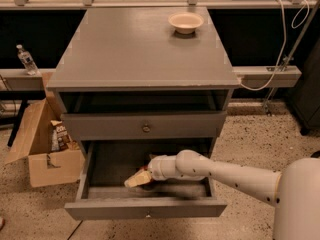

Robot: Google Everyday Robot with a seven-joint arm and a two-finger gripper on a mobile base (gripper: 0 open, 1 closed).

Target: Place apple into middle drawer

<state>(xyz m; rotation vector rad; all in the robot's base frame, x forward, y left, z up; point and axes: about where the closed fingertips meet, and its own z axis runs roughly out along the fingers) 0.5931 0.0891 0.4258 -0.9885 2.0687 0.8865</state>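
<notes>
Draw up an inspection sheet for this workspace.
Surface: grey cabinet top, carrying a cream bowl.
Job's things: middle drawer pulled open; apple not clearly seen, perhaps hidden by the arm.
Clutter: open cardboard box on the floor, left; bottle on the ledge.
End effector: inside the open drawer.
Cables: white cable hanging at right.
Surroundings: speckled floor.

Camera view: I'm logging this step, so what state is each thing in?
Middle drawer: pulled open.
Upper drawer: shut.
Gripper: down inside the open drawer, near its floor.
Apple: not clearly visible.
Bowl: upright on the cabinet top.
Cardboard box: flaps open.
Bottle: upright.
</notes>
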